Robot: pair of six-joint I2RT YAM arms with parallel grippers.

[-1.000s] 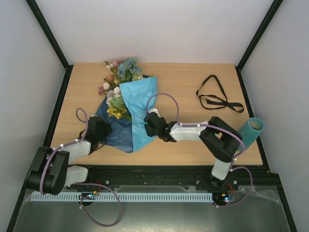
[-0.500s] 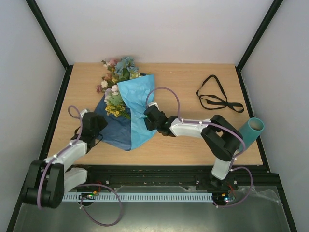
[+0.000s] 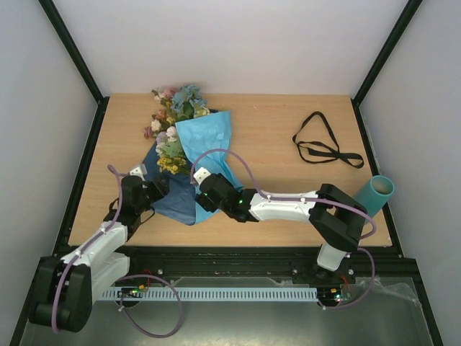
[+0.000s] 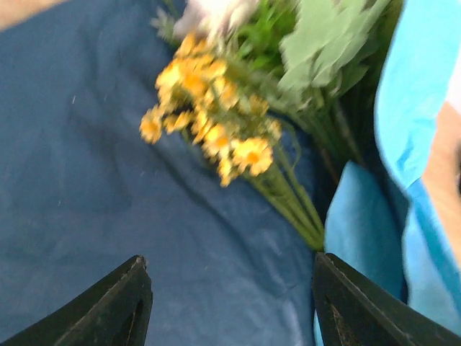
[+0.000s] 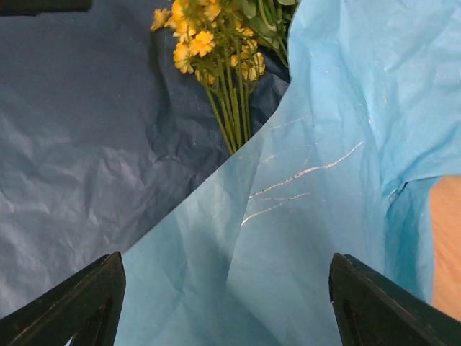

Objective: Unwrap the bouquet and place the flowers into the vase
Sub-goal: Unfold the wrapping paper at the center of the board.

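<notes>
Got left black two-finger gripper [image 4: 229, 263] spread wide, empty, over crinkly dark-blue wrapping paper [image 4: 86, 166] beside yellow artificial flowers [image 4: 209, 137]; right black gripper [image 5: 225, 263] likewise gaping above pale-blue paper flap [image 5: 324, 144].

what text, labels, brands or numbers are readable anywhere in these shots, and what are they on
No readable text in any view.
blue paper: plain, only creases and scuffs.
vase: plain teal, no label.
black ribbon: no print.
right arm: white casing, any marking too small to read.
</notes>
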